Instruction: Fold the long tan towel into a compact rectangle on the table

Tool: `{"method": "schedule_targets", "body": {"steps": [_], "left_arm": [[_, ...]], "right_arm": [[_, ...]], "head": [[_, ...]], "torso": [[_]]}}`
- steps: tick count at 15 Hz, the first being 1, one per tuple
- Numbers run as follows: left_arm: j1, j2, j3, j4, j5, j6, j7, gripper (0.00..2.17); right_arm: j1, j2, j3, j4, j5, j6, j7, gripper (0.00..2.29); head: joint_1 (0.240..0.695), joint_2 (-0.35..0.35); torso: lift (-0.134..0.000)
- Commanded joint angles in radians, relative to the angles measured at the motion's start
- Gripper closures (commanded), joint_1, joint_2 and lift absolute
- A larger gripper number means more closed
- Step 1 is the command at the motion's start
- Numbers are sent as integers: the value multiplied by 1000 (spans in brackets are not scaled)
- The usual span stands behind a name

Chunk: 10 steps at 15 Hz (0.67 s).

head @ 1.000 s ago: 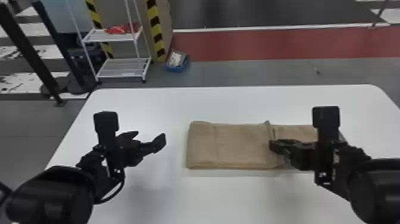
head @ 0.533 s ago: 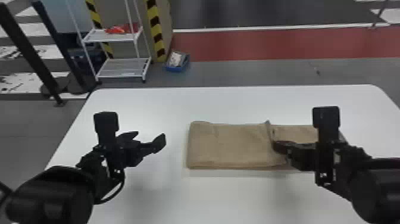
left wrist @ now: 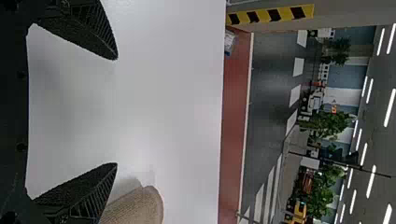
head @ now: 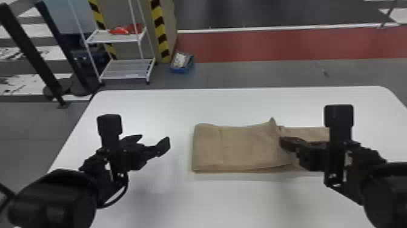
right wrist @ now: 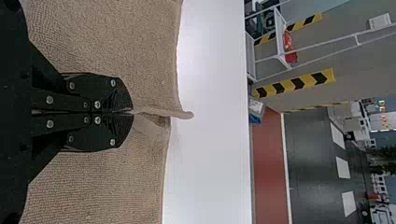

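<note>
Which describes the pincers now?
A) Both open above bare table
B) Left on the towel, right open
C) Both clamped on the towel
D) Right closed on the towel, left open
D: the right pincer pinches a raised edge of the towel, while the left pincer's fingers stand wide apart.

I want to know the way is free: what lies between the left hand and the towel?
Only a bare stretch of white table lies between the left hand and the towel, as the head view shows.
</note>
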Motion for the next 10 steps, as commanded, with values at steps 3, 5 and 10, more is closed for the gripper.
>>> {"method": "schedule_targets", "body": {"steps": [3, 5, 10], "left_arm": [[0, 1, 4, -7, 3, 18, 0, 70], [0, 1, 4, -7, 6, 22, 0, 70], [-1, -2, 4, -7, 1, 25, 3, 70]], "right_arm": [[3, -19, -3, -46, 6, -2, -7, 1376], [-2, -38, 14, -36, 45, -2, -7, 1372], [5, -58, -38, -78, -52, -20, -5, 1372]], "head": [[695, 96], [695, 93], [695, 87]], "torso": [[-128], [-128], [-128]]}}
